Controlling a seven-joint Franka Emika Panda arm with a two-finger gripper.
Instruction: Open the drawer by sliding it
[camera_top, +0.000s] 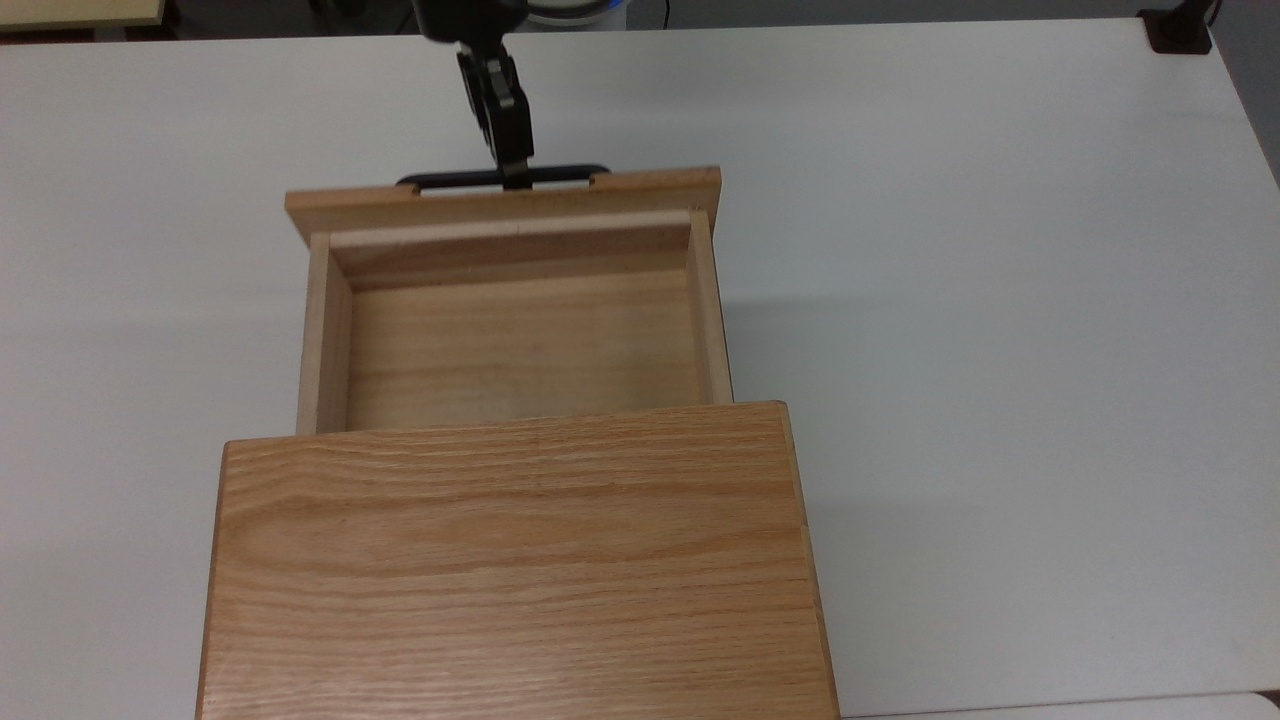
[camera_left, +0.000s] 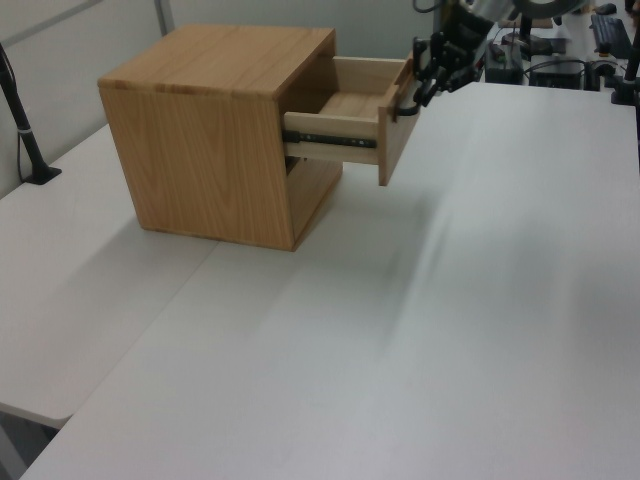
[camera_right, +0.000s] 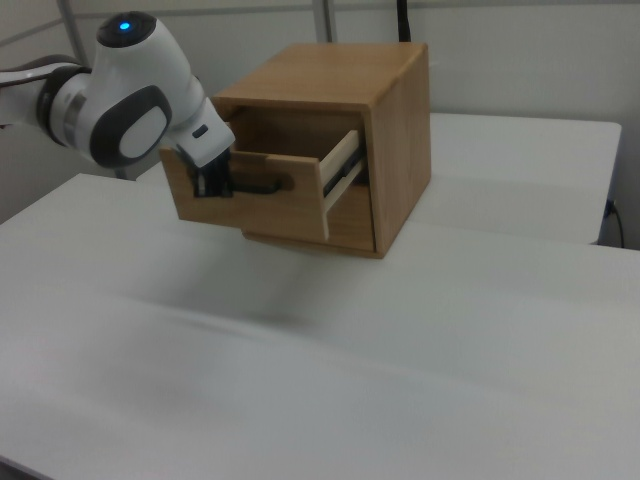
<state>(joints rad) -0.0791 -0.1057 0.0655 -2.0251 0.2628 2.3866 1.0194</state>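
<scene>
Drawer (camera_top: 520, 345): light oak tray, pulled far out of the cabinet (camera_top: 515, 560), its rear end under the cabinet top. The inside shows a bare wood floor. In the top view it extends toward the top of the frame; in the left view it juts from the cabinet's upper opening to the left view's right, with a metal slide rail (camera_left: 335, 141) along its side wall.

Front panel (camera_top: 500, 200): wider than the tray, upright, overhanging both side walls.

Handle (camera_top: 500, 178): thin black bar across the outer face of the front panel, ends bent back into the wood.

Gripper (camera_top: 515, 172): black, reaching in from the top view's upper edge, jaws clenched on the handle near its middle. In the right view it sits at the front panel's face, below the white and grey wrist (camera_right: 130, 95).

Cabinet: oak cube standing on the tabletop (camera_top: 1000, 300), grained top, a closed front panel below the drawer in the left view.

Tabletop: white, matte.
</scene>
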